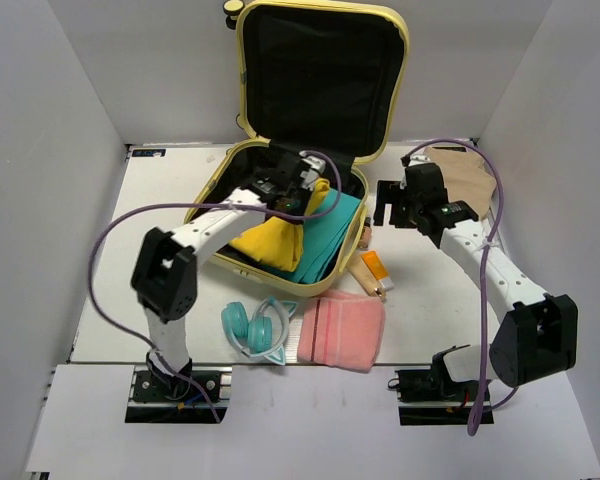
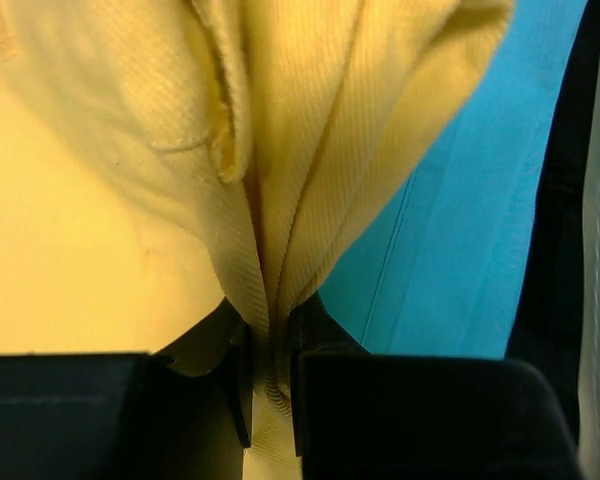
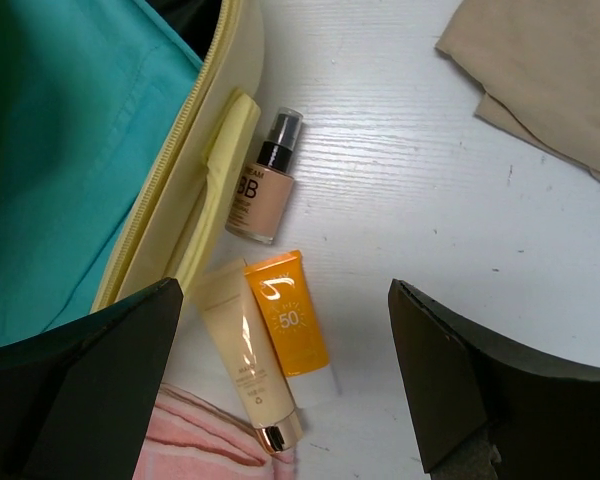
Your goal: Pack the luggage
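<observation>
The pale yellow luggage (image 1: 246,80) lies open at the back centre, lid upright, black lining showing. A teal garment (image 1: 328,235) lies in it. My left gripper (image 1: 298,190) is over the open case, shut on a yellow cloth (image 1: 272,243) that hangs from it; in the left wrist view the cloth (image 2: 160,150) is pinched between the fingers (image 2: 242,385) above the teal garment (image 2: 460,240). My right gripper (image 1: 392,205) is open and empty beside the case's right edge. Below it lie an orange sunscreen tube (image 3: 288,318), a cream tube (image 3: 245,360) and a BB cream bottle (image 3: 262,185).
A pink towel (image 1: 342,328) and teal headphones (image 1: 252,328) lie on the table in front of the case. A beige cloth (image 1: 470,175) lies at the back right. White walls enclose the table on three sides.
</observation>
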Available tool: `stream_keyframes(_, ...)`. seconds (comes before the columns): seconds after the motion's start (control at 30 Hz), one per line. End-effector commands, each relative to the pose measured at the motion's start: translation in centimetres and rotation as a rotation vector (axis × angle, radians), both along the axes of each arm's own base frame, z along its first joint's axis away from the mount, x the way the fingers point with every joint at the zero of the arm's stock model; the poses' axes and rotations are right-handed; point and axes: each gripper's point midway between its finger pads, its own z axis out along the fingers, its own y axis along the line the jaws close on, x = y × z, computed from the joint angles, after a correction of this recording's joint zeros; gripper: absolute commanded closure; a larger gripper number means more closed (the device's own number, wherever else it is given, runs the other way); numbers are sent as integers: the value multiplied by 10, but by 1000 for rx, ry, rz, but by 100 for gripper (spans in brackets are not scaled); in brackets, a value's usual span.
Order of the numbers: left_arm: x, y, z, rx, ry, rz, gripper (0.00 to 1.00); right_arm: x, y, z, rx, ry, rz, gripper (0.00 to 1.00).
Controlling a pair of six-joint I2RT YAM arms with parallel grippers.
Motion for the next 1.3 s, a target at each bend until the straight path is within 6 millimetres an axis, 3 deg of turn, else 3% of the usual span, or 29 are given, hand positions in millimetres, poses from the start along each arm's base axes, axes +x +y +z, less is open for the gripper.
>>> stream_keyframes(0.0,25,-53,43,-64,-150,-120,100,4,-8,12,2,-48,-36,10)
stream_keyframes(0.03,28,-64,58,-86,-162,-137,100,4,-9,13,4,-47,-36,10)
stream_keyframes(0.07,22,-72,36,-51,-108,-149,100,4,-10,12,4,-44,-43,10)
stream_keyframes(0.13,24,-82,50,-64,-136,-146,100,3,-10,11,9,-39,-41,10)
stream_keyframes(0.17,17,-87,46,-59,-113,-138,100,3,-11,10,7,-35,-43,10)
stream_keyframes(0.4,15,-101,45,-141,-64,-53,100,4,-11,8,26,-27,-43,10)
stream_keyframes(0.6,12,-123,56,-193,-61,-12,100,5,-9,4,38,-4,-36,10)
stream_keyframes(0.77,5,-139,46,-204,-45,6,98,7,-12,0,44,10,-54,10)
stream_keyframes(0.8,6,-139,43,-197,-45,4,91,7,-12,-1,51,17,-52,10)
stream_keyframes(0.83,6,-140,42,-189,-48,-5,78,8,-13,0,53,19,-56,10)
stream_keyframes(0.87,4,-140,40,-183,-39,-17,28,8,-13,0,53,19,-55,10)
stream_keyframes(0.9,2,-140,39,-183,-37,-27,0,11,-16,2,49,11,-68,10)
stream_keyframes(1.1,-6,-134,66,-188,-95,-72,0,28,-30,9,34,35,-70,10)
stream_keyframes(1.17,-5,-124,89,-199,-139,-49,0,40,-42,3,22,68,-93,10)
stream_keyframes(1.23,-4,-108,94,-177,-170,-17,0,52,-53,-10,12,104,-102,10)
stream_keyframes(1.27,1,-100,101,-195,-185,8,0,58,-58,-7,13,95,-104,10)
